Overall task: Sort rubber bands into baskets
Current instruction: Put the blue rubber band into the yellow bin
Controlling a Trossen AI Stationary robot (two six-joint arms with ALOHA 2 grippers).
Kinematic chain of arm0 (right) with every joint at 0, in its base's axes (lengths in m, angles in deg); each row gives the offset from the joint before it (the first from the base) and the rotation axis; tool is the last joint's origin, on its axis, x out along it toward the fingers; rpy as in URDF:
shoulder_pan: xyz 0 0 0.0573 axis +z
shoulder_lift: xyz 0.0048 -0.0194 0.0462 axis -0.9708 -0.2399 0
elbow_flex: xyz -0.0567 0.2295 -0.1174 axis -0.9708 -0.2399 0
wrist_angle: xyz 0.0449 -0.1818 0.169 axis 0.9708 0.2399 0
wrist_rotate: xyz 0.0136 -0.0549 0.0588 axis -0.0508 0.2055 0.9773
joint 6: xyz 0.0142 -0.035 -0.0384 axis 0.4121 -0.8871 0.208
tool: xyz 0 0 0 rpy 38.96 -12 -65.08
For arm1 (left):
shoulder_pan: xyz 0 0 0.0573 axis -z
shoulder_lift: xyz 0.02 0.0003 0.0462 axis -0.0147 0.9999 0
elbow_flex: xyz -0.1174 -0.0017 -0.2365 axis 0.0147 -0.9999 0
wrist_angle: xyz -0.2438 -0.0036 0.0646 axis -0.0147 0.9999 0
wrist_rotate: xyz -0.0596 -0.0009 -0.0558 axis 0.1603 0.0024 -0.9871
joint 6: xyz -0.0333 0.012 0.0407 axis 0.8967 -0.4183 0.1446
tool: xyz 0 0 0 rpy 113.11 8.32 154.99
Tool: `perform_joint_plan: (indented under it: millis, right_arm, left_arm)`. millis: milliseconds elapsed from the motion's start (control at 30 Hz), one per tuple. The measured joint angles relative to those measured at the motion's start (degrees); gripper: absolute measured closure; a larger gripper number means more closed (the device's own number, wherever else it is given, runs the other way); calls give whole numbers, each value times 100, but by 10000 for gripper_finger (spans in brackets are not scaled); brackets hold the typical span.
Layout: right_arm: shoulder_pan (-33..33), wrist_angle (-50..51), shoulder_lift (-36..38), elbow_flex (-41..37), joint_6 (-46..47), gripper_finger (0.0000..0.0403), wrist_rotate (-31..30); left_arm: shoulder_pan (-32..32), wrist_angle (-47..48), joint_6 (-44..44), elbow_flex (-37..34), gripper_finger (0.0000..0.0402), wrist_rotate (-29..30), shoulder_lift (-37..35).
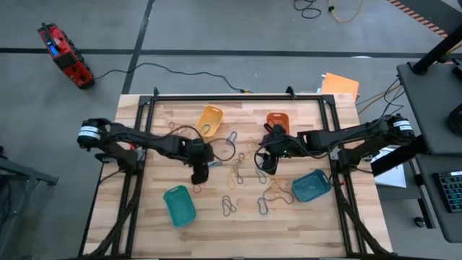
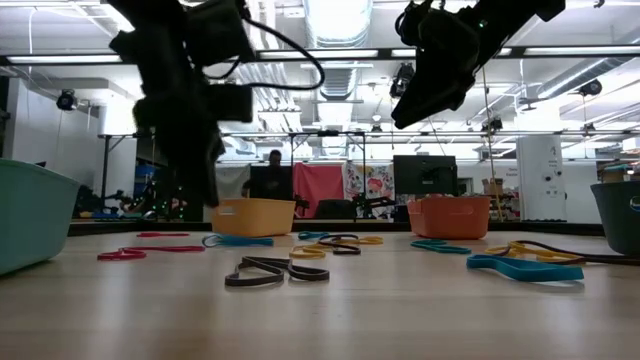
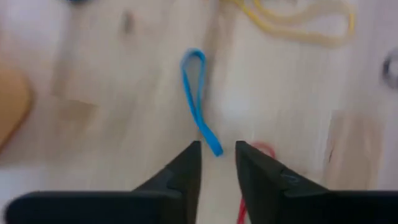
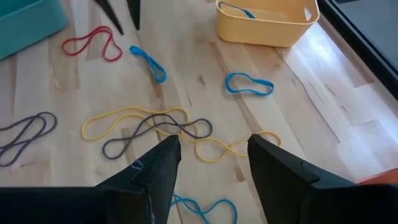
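1. Rubber bands (image 1: 242, 170): loose, scattered mid-bench (image 1: 216, 224) between the four baskets; no readable writing.
2. Blue band (image 3: 198, 99): flat on the wood, just ahead of the left claw (image 3: 217, 149).
3. Left claw: parted, nothing held.
4. Right claw (image 4: 214, 146): parted, empty, above yellow and grey bands.
5. Yellow basket (image 4: 267, 22): one blue band inside.

Pale wood-grain table (image 1: 216, 224) bearing yellow basket (image 1: 209, 120), orange basket (image 1: 278, 121), teal-green basket (image 1: 179, 205), blue-teal basket (image 1: 311, 186), and rubber bands in red (image 4: 93, 43), blue (image 3: 199, 99), yellow (image 4: 134, 118) and grey (image 4: 25, 137).
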Motion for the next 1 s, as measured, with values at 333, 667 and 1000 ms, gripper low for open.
perform_joint_plan:
  millis: [333, 667, 1000]
  right_arm:
    - [0, -17, -2, -78, 2, 220, 2]
    - [-13, -17, -2, -103, 4, 220, 2]
    - [-28, -17, -2, -120, 11, 220, 2]
  left_arm:
    - [12, -1004, -251, -401, 244, 45, 100]
    - [-9, -1268, 86, -567, 263, 223, 428]
    - [-7, -1425, 92, -569, 387, 105, 603]
